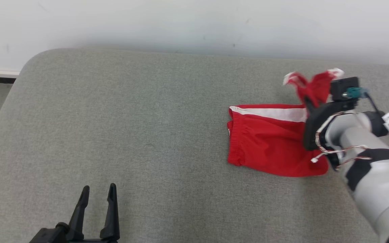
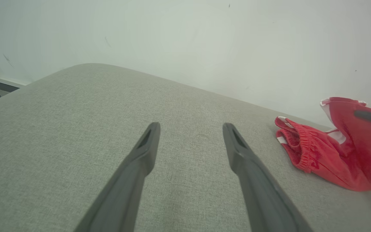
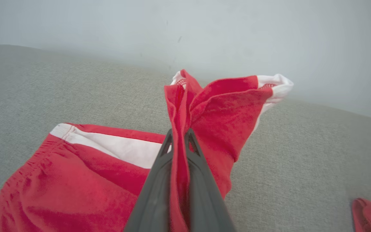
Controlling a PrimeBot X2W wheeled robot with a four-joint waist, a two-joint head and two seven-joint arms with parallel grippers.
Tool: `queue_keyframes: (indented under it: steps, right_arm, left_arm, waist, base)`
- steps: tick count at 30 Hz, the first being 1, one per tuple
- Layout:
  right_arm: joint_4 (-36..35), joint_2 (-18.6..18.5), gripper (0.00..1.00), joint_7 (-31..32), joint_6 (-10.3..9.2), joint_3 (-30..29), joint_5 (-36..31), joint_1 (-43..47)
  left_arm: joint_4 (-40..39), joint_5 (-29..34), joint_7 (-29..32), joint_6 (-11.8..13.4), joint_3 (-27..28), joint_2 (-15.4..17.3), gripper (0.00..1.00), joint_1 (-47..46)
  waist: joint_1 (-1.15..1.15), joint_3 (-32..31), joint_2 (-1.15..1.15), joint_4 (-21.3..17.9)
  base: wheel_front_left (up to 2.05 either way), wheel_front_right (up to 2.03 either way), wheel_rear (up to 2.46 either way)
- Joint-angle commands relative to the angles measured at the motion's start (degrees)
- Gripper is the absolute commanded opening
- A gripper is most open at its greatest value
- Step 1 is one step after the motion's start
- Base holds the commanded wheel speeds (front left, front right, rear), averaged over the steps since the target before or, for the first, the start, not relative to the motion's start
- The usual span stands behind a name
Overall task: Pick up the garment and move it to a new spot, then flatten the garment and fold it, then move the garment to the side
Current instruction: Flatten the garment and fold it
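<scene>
Your right gripper [image 3: 179,133] is pinched tight on a raised fold of the red shorts [image 1: 268,141]. The rest of them lies flat on the grey cushion [image 1: 130,118], at its three o'clock in the head view. Your left gripper [image 1: 98,192], spread wide and empty, sits well apart.

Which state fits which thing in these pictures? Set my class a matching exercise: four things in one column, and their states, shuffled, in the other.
Column one
1. left gripper
2. right gripper
3. shorts
4. cushion

Column two
A. one end lifted, the rest lying flat
B. jaws apart, holding nothing
C. grey, with the red cloth lying on it
D. jaws shut on a fold of red cloth

Pairs: 1-B, 2-D, 3-A, 4-C
</scene>
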Motion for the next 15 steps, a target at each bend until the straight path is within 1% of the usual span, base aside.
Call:
queue_keyframes:
  steps: [1, 5, 7, 12, 15]
  right_arm:
    - [0.0, 1.5, 0.0, 0.1, -0.16, 0.1, -0.2, -0.4]
    - [0.0, 6.1, 0.0, 1.0, -0.16, -0.1, 0.0, 0.0]
    - [0.1, 7.4, 0.0, 1.4, -0.16, 0.0, -0.2, 0.3]
    - [0.1, 9.7, 0.0, 3.4, -0.16, 0.2, -1.3, 1.7]
    - [0.1, 10.2, 0.0, 4.5, -0.16, 0.4, -1.9, 2.2]
  left_arm:
    - [0.1, -0.6, 0.0, 0.0, -0.3, 0.0, 1.0, 0.3]
    - [0.2, -0.7, 0.0, -0.2, -0.9, 0.0, 1.0, 0.1]
    - [0.3, -0.8, 0.0, -0.3, -1.2, 0.0, 1.0, 0.2]
    - [0.5, -1.0, 0.0, -0.2, -1.8, 0.0, 1.0, 0.4]
    - [0.4, -0.9, 0.0, -0.1, -1.8, 0.0, 1.0, 0.7]
  waist:
    - [0.0, 0.0, 0.0, 0.4]
    - [0.0, 0.1, 0.0, 1.5]
    - [0.0, 0.1, 0.0, 2.2]
    - [0.0, 0.4, 0.0, 4.1]
    - [0.0, 0.5, 0.0, 4.5]
  base:
    - [0.0, 0.0, 0.0]
    - [0.0, 0.0, 0.0]
    - [0.0, 0.0, 0.0]
    - [0.0, 0.0, 0.0]
    - [0.0, 0.0, 0.0]
